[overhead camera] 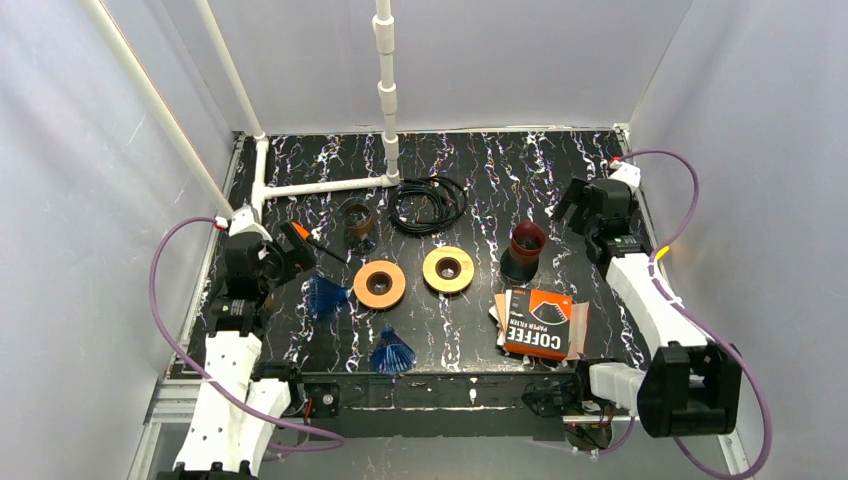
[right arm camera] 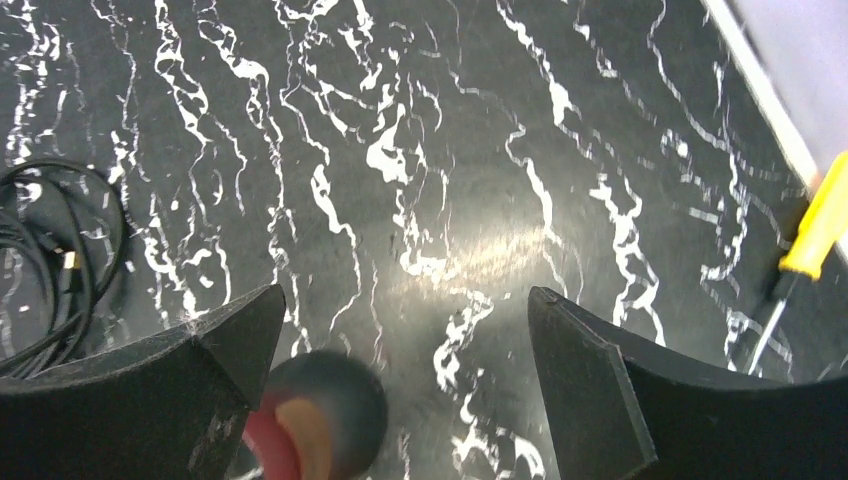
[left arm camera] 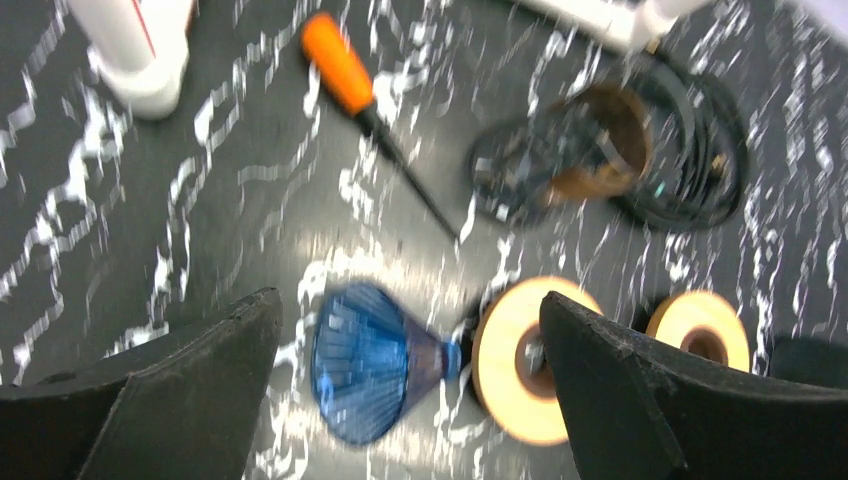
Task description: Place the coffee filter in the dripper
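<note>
The coffee filter pack (overhead camera: 537,322), an orange and black box marked COFFEE PAPER FILTER, lies flat at the front right with brown filters under it. Two blue ribbed cone drippers lie on their sides: one at the left (overhead camera: 323,296), one at the front (overhead camera: 393,352). My left gripper (overhead camera: 290,255) is open and empty high over the table, behind and left of the left blue cone (left arm camera: 370,360), which lies between its fingers in the left wrist view (left arm camera: 408,300). My right gripper (overhead camera: 575,205) is open and empty at the back right, beside a red and black cup (overhead camera: 525,250), and hangs over bare table (right arm camera: 405,292).
An orange tape roll (overhead camera: 379,284) and a yellow one (overhead camera: 448,270) lie mid-table. A brown cup (overhead camera: 358,222), a black cable coil (overhead camera: 428,203) and white pipes (overhead camera: 320,186) stand behind. An orange-handled screwdriver (left arm camera: 345,75) lies by the left gripper, a yellow-handled one (right arm camera: 820,225) at the right edge.
</note>
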